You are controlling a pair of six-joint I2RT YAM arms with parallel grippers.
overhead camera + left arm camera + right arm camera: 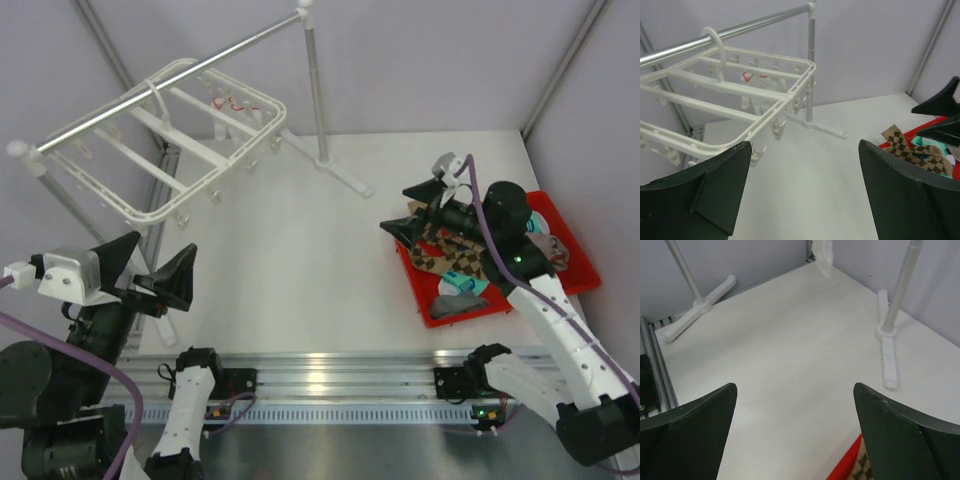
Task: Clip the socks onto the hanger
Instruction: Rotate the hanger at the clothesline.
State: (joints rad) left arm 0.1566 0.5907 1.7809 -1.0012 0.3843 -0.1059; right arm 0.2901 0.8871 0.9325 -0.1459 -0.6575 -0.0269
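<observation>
Most socks sit in the red tray [585, 268] at the table's [300, 260] right side, a white one already on the hanger. The checkered sock [448, 260] is on top of the pile at the tray's left end. Its long axis looks to run diagonally, far-left to near-right, but part is hidden under the arm, so not sure. Teal and grey ones lie nearer the tray's front edge.

Right gripper [408, 210] hovers well above the tray's left rim w/ jaws spread wide and nothing btwn them. The checkered sock lies well below and a bit to the right of the fingertips. In the right wrist view only a corner of checker and red shows at the bottom edge, so the sock sits behind and under the line of sight, not ahead.

Left gripper [160, 258] is also spread wide and empty, well apart from the tray at the table's left.

Hanger [200, 152] hangs by its hook from the grey rail [180, 77] far left, its clips [777, 127] dangling, close to the left arm.

So the right arm is nearer by far for the pick: prob needs to drop and tuck back toward the tray, then carry across the table leftward.
</observation>
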